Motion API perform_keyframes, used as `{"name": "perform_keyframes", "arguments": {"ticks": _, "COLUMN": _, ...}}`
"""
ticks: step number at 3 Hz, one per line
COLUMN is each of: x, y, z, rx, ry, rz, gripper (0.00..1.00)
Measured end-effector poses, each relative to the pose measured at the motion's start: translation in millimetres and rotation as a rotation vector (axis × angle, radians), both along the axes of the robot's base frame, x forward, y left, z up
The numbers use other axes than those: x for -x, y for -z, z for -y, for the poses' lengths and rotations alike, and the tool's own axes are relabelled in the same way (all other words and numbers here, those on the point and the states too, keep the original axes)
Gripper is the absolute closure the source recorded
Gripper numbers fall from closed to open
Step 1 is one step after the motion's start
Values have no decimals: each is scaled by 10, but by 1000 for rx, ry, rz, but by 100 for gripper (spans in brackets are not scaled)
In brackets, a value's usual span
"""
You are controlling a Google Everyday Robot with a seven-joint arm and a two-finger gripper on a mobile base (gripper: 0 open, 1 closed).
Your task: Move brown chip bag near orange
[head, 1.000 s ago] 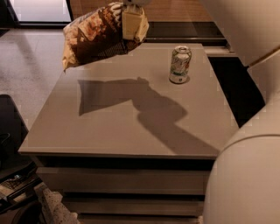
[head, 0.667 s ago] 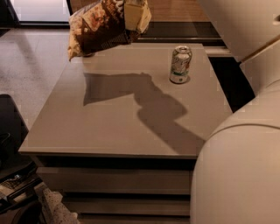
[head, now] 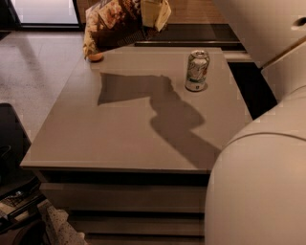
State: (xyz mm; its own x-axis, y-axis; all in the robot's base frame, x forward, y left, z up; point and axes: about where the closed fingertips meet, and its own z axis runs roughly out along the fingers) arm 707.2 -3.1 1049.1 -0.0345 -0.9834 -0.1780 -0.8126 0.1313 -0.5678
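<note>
Item: gripper (head: 155, 13), cream-coloured, at the top edge of the view above the far side of the table (head: 91, 139); fingers (head: 150, 10) closed on the right end of the brown chip bag (head: 114, 24), which hangs clear of the tabletop and stretches away from the fingers towards picture-left, its lower left corner dipping lowest. Item: orange (head: 95, 57), on the table's far left corner, below and to picture-left of the fingers, just under the bag's hanging corner and partly hidden by it; contact cannot be told. Item: soda can (head: 197, 70), upright, below and to picture-right of the fingers, well apart from the bag. Item: shadow (head: 136, 88) of bag and arm, on the tabletop below the fingers. Item: robot arm (head: 267, 52), cream casing, filling the right side.
</note>
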Motion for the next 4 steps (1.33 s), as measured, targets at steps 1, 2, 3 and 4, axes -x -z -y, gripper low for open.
{"name": "perform_keyframes", "arguments": {"ticks": 1, "x": -83, "y": 36, "z": -15, "rx": 23, "ry": 4, "rz": 4, "gripper": 100}}
{"name": "perform_keyframes", "arguments": {"ticks": 2, "x": -353, "y": 90, "z": 19, "rx": 108, "ry": 33, "rz": 31, "gripper": 100}}
{"name": "perform_keyframes", "arguments": {"ticks": 3, "x": -669, "y": 132, "z": 94, "rx": 193, "ry": 79, "rz": 78, "gripper": 100}}
{"name": "perform_keyframes", "arguments": {"ticks": 4, "x": -941, "y": 160, "z": 173, "rx": 238, "ry": 103, "rz": 117, "gripper": 100}}
